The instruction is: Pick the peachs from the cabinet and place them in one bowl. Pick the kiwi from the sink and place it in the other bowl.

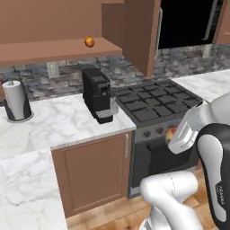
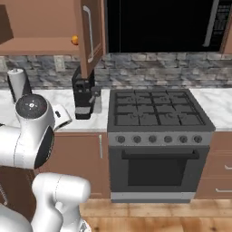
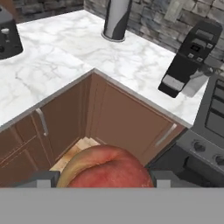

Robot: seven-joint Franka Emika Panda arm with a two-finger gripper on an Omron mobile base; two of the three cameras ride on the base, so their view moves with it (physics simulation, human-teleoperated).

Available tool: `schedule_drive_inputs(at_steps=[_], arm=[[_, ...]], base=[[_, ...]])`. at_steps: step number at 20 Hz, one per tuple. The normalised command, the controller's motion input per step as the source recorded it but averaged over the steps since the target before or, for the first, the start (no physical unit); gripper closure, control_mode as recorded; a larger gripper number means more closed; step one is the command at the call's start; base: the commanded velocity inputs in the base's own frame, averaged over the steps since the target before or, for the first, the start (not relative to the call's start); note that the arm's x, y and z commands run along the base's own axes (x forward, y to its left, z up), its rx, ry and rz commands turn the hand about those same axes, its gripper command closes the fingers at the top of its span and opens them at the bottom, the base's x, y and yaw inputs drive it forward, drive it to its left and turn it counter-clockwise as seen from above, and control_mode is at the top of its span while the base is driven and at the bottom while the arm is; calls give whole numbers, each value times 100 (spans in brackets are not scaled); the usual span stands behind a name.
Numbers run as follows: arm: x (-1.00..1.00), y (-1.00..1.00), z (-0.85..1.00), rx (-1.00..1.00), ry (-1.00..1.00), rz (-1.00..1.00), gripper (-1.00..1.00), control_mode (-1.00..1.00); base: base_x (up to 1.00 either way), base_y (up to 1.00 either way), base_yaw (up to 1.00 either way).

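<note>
**One peach in the jaws, one waiting on the shelf**

Hand view is showing a peach [image 3: 107,168] sitting big and red right between the two finger tips of the gripper [image 3: 103,178], so the jaws are clamping on fruit, not hanging loose. Below it the camera is looking down past the marble counter [image 3: 57,70] corner toward the brown lower cupboards and a bit of wood floor. In the left base view you can just catch that same peach poking out by the white wrist, in front of the stove [image 1: 155,101].

The other peach [image 1: 89,42] is sitting on the open cabinet [image 1: 54,49] shelf, up above the black coffee machine [image 1: 96,94], well apart from the arm. No bowl is visible from here, so I can't say how far the carry has to go.

What's worrying me: the fruit is round and smooth, and it's hanging over bare floor instead of counter. If the arm is swinging fast or the squeeze is a little off-centre, the peach could be rolling out and dropping where nothing catches it. The paper towel roll [image 3: 117,19] and coffee machine are also standing in the way of any low sweep across that counter.
</note>
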Motion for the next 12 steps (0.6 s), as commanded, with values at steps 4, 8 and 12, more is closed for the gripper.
schedule_drive_inputs(at_steps=[4,8,12], arm=[[0,0,0,0,0,0,100,100],[0,0,0,0,0,0,100,100],[0,0,0,0,0,0,100,100]], base=[[1,-28,-47],[2,-25,-47],[0,-21,-49]])
